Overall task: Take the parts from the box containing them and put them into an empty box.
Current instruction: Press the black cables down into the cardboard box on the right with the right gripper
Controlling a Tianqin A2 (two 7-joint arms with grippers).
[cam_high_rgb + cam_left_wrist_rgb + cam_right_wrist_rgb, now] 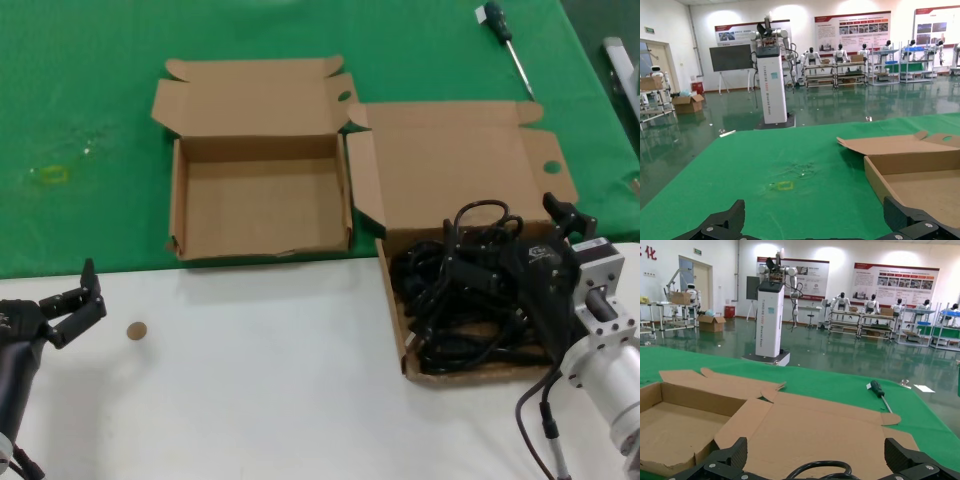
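1. My right gripper [560, 240] sits low over the larger box [480, 160], above the tangle of black cables [455, 300] filling its tray. The wrist view shows its jaws spread wide with a cable loop [820, 469] between them; I can't see them closed on anything.
2. My left gripper [75, 300] hangs over the white table [280, 380], jaws wide apart, gripping nothing.
3. The smaller box [260, 205] stands just left of the larger one, its tray bare.
4. A screwdriver [507, 45] lies on the green cloth [80, 100] beyond.
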